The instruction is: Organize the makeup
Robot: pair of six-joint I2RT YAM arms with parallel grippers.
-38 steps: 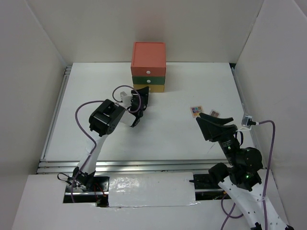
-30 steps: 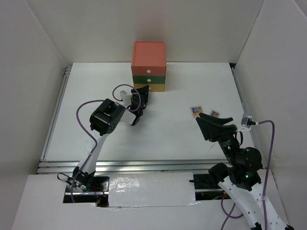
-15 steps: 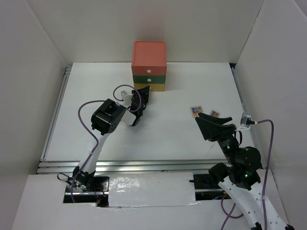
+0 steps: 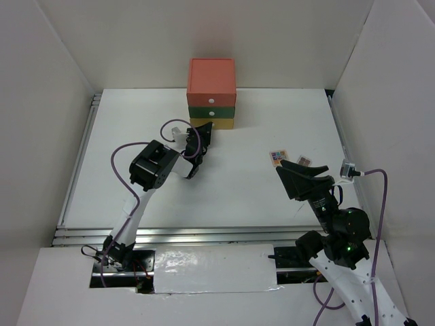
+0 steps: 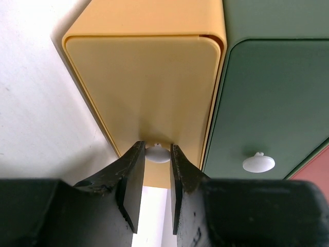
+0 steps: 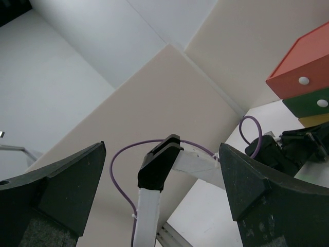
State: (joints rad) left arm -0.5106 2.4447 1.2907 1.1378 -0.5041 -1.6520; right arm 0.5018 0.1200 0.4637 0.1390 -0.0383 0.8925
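Two small eyeshadow palettes lie on the table at the right: a multicolour one [image 4: 278, 157] and a pinkish one [image 4: 304, 161], partly hidden by my right gripper. The other makeup is out of view. My left gripper [image 4: 202, 133] is at the front of the stacked drawer box [image 4: 211, 81]. In the left wrist view it [image 5: 158, 150] is shut on the white knob [image 5: 158, 154] of the yellow bottom drawer [image 5: 149, 77]. My right gripper [image 4: 302, 171] hangs above the palettes, tilted up, open and empty [image 6: 162, 145].
The green drawer [image 5: 267, 103] with its white knob [image 5: 258, 163] sits above the yellow one, and the red drawer is on top. The box also shows in the right wrist view [image 6: 303, 82]. White walls enclose the table on three sides.
The left arm's elbow has shifted very slightly. Its gripper stays at the yellow drawer's knob. The right arm has barely moved.
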